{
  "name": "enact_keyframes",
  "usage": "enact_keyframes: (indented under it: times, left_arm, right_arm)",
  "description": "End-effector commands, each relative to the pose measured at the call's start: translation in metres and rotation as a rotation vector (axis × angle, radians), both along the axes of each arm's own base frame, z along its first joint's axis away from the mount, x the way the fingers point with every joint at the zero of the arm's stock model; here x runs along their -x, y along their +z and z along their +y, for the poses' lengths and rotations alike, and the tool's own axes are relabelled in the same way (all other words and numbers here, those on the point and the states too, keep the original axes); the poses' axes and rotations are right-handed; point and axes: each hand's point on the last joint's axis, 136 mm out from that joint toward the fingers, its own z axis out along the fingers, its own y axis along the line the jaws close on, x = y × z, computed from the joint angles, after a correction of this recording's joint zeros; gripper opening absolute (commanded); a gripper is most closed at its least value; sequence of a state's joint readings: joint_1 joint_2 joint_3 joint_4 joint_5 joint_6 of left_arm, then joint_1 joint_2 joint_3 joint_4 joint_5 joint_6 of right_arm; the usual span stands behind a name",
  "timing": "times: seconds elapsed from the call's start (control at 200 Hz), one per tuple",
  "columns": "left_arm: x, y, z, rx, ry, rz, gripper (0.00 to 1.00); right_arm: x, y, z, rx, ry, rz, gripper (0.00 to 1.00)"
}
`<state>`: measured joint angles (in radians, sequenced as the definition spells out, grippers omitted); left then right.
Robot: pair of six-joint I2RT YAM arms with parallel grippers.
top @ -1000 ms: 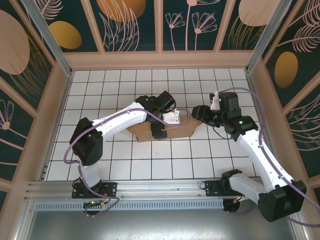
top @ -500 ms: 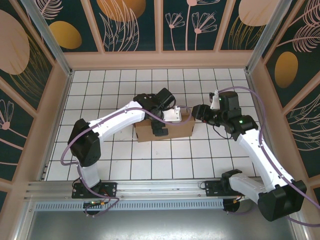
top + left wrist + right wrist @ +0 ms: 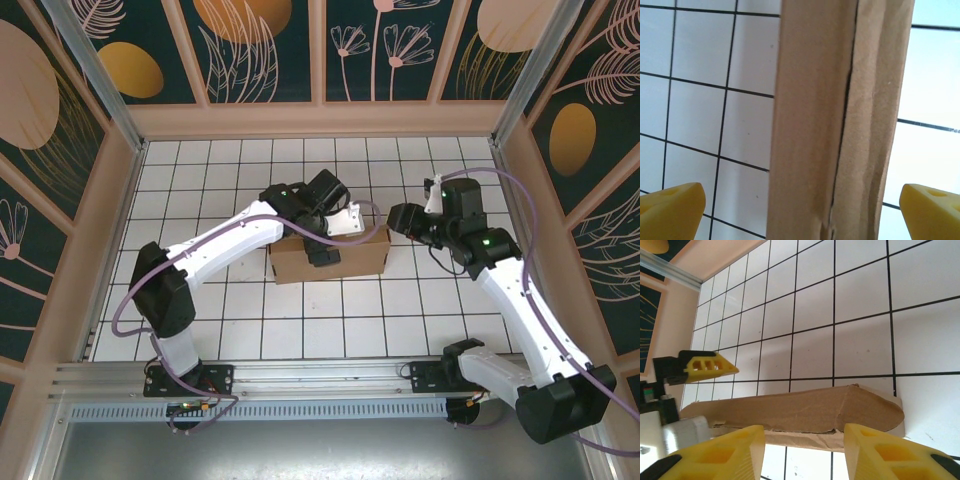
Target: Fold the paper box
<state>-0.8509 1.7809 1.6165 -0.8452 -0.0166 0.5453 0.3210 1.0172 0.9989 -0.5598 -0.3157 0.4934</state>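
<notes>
The paper box (image 3: 350, 258) is plain brown cardboard, lying mid-floor with its long side facing the arm bases. My left gripper (image 3: 322, 240) hangs over its middle. In the left wrist view a doubled cardboard wall (image 3: 840, 125) runs up the middle, and the left gripper (image 3: 802, 212) stands wide open astride it, touching nothing. My right gripper (image 3: 397, 222) sits just off the box's right end. In the right wrist view its yellow fingers (image 3: 715, 455) stand apart below a rounded cardboard flap (image 3: 805, 410). The right gripper (image 3: 802, 455) is open and holds nothing.
The floor is white tile (image 3: 200, 200) with black grid lines, fenced by wooden-framed patterned walls (image 3: 320, 120) on three sides. An aluminium rail (image 3: 300, 375) carries the arm bases along the near edge. One yellow finger of the left gripper (image 3: 707, 365) shows beyond the box.
The box has stayed slightly skewed to the tiles. My left gripper has moved a little farther from the bases. The right gripper has drawn back slightly from the box's right end.
</notes>
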Motion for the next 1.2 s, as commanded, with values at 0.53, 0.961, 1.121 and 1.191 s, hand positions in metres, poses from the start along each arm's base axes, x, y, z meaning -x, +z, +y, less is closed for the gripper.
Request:
enact_keyframes:
  times: [0.53, 0.961, 1.121, 1.191]
  left_arm:
    - [-0.029, 0.152, 0.025, 0.842, 0.751, -0.085, 0.98]
    - [-0.027, 0.112, 0.029, 1.177, 0.977, 0.180, 0.00]
    - [-0.022, 0.087, 0.035, 1.171, 1.024, 0.216, 0.00]
    - [-0.017, 0.071, 0.037, 1.159, 1.036, 0.240, 0.00]
  right_arm:
    - [0.001, 0.030, -0.011, 0.023, -0.047, -0.098, 0.29]
    - [-0.001, 0.028, 0.015, -0.026, 0.018, -0.073, 0.14]
    - [-0.006, 0.026, 0.018, -0.008, 0.015, -0.077, 0.13]
    - [-0.007, 0.025, 0.018, 0.003, 0.018, -0.074, 0.13]
